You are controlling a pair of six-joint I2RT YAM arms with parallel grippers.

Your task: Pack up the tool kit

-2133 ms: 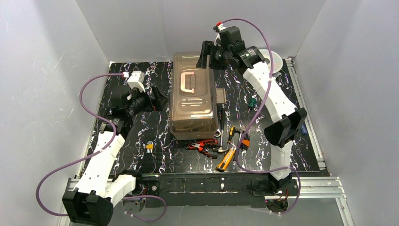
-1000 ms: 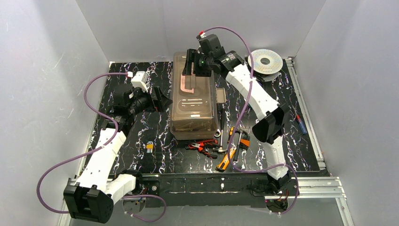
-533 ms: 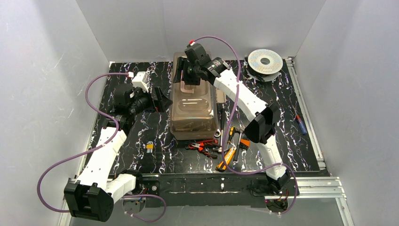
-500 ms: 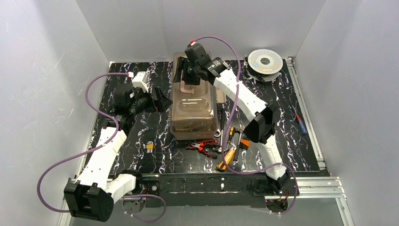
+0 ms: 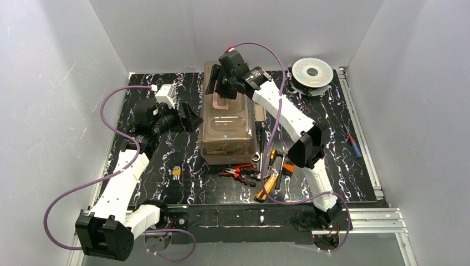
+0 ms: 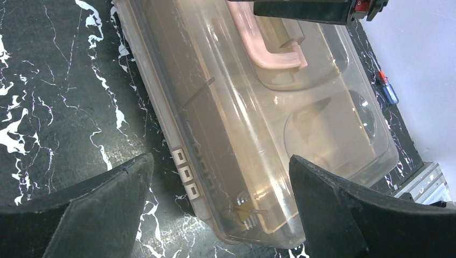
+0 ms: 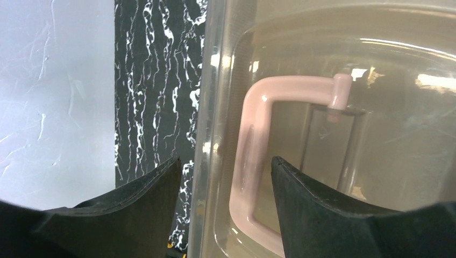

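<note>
Pliers (image 5: 238, 170) and knife (image 5: 267, 187) lie loose near the bench's (image 5: 166, 160) front edge. Toolbox (image 5: 228, 130) sits mid-bench, lid down. Your left gripper (image 5: 191, 117) faces its left side, jaws spread. Farther back, your right gripper (image 5: 220, 90) hovers, jaws spread astride the pink handle (image 7: 250, 134).

Right pincer (image 5: 221, 91) swung leftward from wire spool (image 5: 312, 71), now above toolbox handle (image 7: 249, 140).

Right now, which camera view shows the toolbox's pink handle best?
The right wrist view: the handle is close and nearly whole. The left wrist view shows one end; the right gripper hides the rest. The top view shows only a sliver.
</note>
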